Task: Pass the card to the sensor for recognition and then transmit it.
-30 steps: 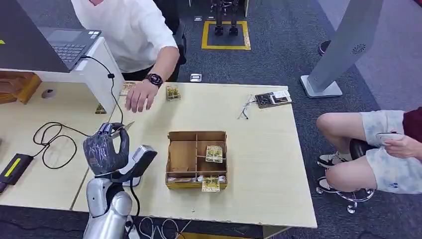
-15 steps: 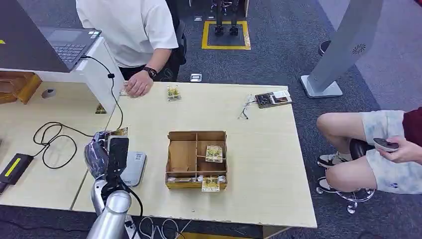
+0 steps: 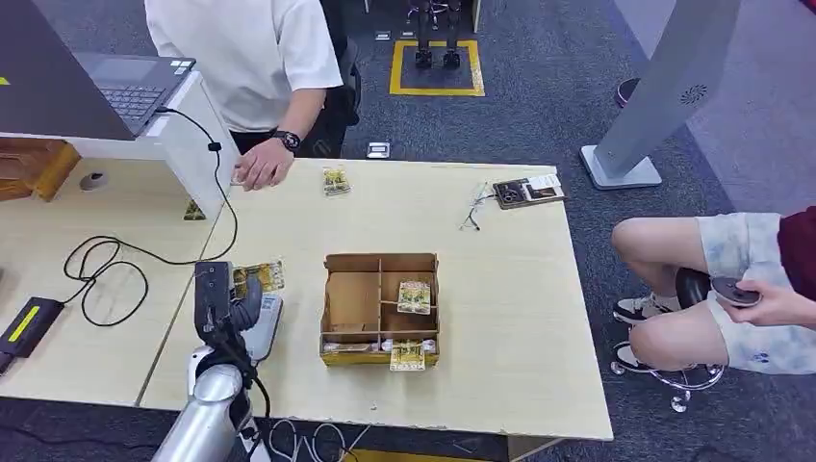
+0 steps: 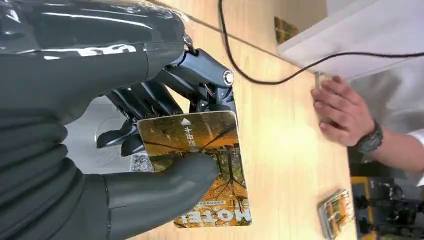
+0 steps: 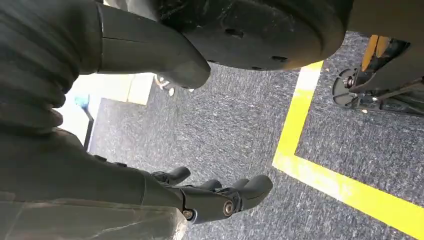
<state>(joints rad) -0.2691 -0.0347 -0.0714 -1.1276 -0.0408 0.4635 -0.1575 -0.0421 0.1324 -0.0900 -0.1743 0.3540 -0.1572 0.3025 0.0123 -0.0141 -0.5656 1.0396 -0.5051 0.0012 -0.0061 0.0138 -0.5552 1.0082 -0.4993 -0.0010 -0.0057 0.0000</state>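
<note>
Over the grey sensor (image 3: 258,325) at desk (image 3: 500,318) edge, robot's left hand (image 3: 223,294) pinches a card (image 4: 200,160) w/ autumn-tree print, "HOTEL" legible upside down; other lettering too small. Sensor's QR label partly hidden by fingers (image 4: 150,97). Right hand (image 5: 210,197) hangs empty over carpet, fingers loosely apart.

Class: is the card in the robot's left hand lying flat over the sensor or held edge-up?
Flat. In the left wrist view the card shows its printed face, pinched by the left hand above the grey sensor.
</note>
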